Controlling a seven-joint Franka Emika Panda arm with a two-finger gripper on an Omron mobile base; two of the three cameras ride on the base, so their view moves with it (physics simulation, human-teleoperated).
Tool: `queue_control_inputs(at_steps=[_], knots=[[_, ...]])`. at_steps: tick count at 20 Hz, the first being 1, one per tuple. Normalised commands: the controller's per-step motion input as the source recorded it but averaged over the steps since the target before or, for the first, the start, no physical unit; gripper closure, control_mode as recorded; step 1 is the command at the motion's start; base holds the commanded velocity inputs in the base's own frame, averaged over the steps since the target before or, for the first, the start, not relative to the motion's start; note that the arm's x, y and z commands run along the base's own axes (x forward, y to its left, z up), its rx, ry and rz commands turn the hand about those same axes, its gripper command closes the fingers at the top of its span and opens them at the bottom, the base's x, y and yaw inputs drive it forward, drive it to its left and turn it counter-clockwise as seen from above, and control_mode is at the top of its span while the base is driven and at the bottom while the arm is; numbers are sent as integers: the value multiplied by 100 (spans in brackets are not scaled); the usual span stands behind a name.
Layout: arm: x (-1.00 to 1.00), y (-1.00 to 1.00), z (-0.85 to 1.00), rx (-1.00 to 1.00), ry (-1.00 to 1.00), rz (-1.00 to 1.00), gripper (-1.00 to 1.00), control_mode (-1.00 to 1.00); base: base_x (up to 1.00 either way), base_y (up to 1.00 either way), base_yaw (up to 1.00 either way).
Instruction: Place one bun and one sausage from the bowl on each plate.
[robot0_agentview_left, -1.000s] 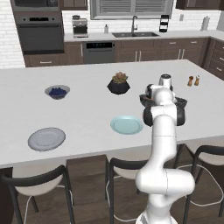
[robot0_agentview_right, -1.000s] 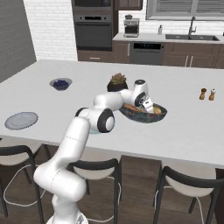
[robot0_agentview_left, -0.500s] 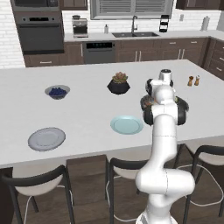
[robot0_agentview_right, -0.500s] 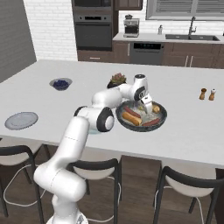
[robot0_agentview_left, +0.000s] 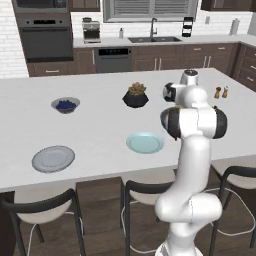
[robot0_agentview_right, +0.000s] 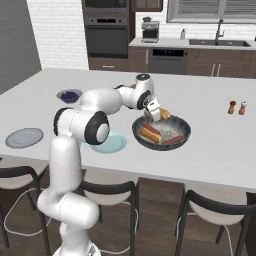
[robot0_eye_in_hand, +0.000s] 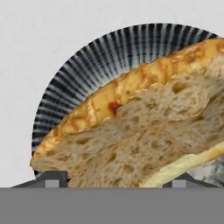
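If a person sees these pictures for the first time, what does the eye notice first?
First, the white arm bent over the wide dark bowl on the counter, its gripper holding a bun just above it. Then the sausages in that bowl, and the teal plate beside it.

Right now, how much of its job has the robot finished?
Nothing is served yet: the grey plate and the teal plate are both bare. In hand: the gripper holds a bun over the bowl. Left to do: plate that bun, then the second bun and a sausage for each plate.
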Motion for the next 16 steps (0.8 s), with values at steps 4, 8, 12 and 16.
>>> queue_control_inputs(at_steps=[4, 8, 12, 16], knots=[[-100, 94, 55, -6, -12, 5, 100, -100, 0, 0, 0], [-92, 100, 87, -6, -7, 8, 100, -100, 0, 0, 0], [-42, 100, 100, -2, 18, 20, 100, -100, 0, 0, 0], [-40, 100, 55, 0, 37, 24, 100, -100, 0, 0, 0]])
